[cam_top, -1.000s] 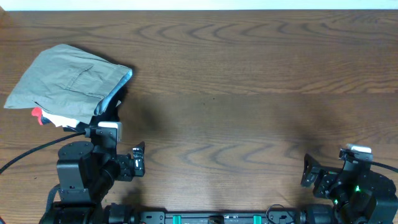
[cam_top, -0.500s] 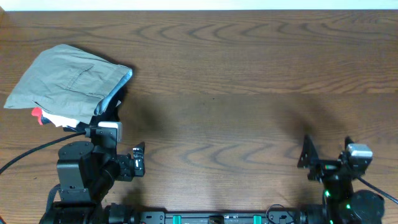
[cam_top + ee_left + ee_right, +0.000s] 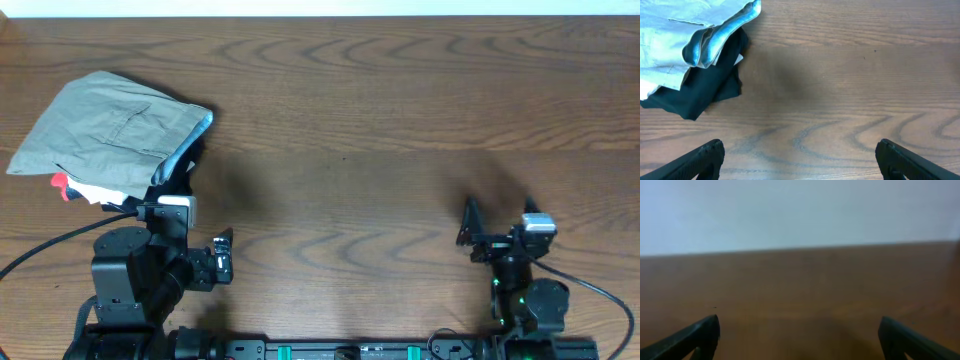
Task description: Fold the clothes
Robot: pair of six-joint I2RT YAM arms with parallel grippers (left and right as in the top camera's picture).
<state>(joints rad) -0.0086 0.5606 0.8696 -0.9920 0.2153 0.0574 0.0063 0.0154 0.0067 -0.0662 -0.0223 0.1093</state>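
The khaki shorts [image 3: 105, 130] lie folded at the far left of the table, on top of a small pile, with their pale blue lining showing at the right edge. In the left wrist view the shorts [image 3: 670, 30] are at the top left, over a black garment [image 3: 705, 90]. My left gripper [image 3: 185, 190] [image 3: 800, 162] is open and empty, just in front of the pile and apart from it. My right gripper [image 3: 505, 232] [image 3: 800, 337] is open and empty at the front right, pointing level across the bare table.
Under the shorts lie the black garment [image 3: 185, 160] and a white piece with a red bit [image 3: 62, 185]. The wooden table [image 3: 400, 120] runs to a pale wall at the back [image 3: 800, 210].
My right arm has swung left and forward along the front edge, with its gripper still open. The left arm and the pile have not moved.
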